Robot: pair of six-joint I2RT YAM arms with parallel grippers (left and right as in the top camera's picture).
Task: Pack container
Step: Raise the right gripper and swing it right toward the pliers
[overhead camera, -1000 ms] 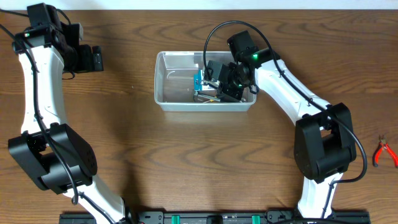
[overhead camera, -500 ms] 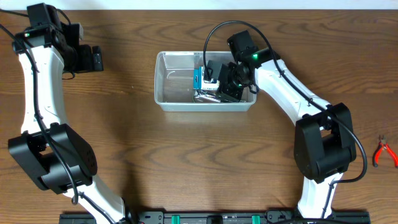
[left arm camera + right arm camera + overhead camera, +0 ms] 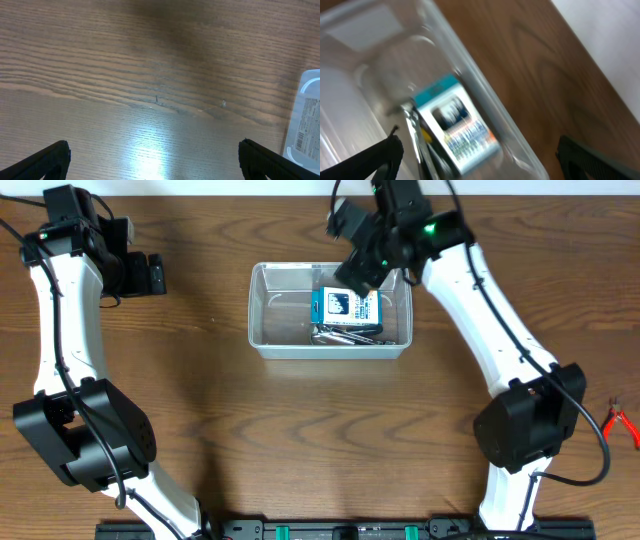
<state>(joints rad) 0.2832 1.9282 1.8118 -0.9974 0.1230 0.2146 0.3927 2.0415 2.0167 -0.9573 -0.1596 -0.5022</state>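
clear plastic container (image 3: 272,325) sits mid-table, holding a blue-and-white box (image 3: 346,305) and metal tools (image 3: 338,334); red pliers (image 3: 618,423) (far right) lie outside, not yet packed. left gripper (image 3: 155,160) and right gripper (image 3: 352,248) both hang spread, empty.

Blur smears the blue-and-white box (image 3: 456,125) inside the container (image 3: 485,92).
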